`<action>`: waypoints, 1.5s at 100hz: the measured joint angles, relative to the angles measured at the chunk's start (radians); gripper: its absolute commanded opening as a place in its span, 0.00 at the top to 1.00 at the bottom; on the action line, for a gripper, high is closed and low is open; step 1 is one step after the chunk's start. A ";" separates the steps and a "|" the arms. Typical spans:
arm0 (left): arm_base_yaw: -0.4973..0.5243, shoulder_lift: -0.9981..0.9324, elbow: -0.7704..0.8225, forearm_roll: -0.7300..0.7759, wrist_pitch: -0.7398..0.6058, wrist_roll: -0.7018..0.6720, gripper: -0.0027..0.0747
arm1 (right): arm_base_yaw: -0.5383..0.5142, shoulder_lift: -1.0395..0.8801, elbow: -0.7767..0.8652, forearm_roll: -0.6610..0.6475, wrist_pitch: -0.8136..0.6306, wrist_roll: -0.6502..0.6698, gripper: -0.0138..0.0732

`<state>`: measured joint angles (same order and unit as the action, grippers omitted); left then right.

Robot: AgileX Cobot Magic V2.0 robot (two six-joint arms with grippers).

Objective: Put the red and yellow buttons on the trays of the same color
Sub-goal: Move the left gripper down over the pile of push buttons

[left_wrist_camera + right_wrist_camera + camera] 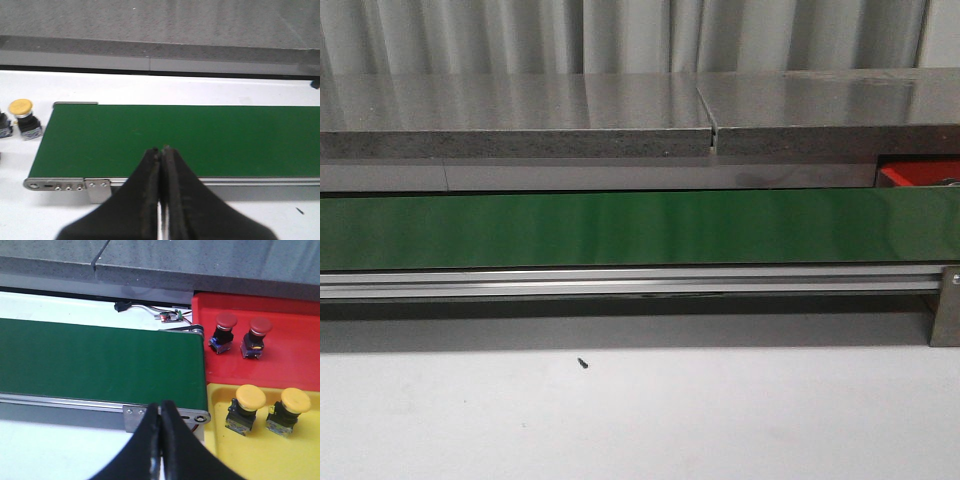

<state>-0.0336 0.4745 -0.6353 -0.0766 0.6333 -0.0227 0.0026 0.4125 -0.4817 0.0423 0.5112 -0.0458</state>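
Observation:
In the right wrist view a red tray (pixel 290 325) holds two red buttons (pixel 225 322) (pixel 260 328). Right beside it, a yellow tray (pixel 260 455) holds two yellow buttons (pixel 250 397) (pixel 295 400). My right gripper (pixel 161 405) is shut and empty, at the green belt's (pixel 100 360) end beside the yellow tray. In the left wrist view one yellow button (pixel 21 107) stands on the white table off the belt's (pixel 200 140) other end, next to a dark button body (pixel 4 125) cut by the frame edge. My left gripper (pixel 161 149) is shut and empty over the belt's near edge. The front view shows only a corner of the red tray (pixel 920 175).
The long green belt (pixel 620 228) runs across the table on a metal frame (pixel 620 282). A grey stone ledge (pixel 520 115) lies behind it. A small circuit board with wires (pixel 167 316) sits by the belt's end near the red tray. A tiny black screw (pixel 582 362) lies on the white table.

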 measured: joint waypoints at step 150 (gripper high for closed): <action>0.549 1.433 -0.981 -0.265 0.383 -0.326 0.37 | 0.000 0.000 0.000 0.000 0.000 0.000 0.97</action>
<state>0.5151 1.9073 -1.6163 -0.3421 1.0158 -0.3486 0.0026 0.4125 -0.4817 0.0423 0.5112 -0.0458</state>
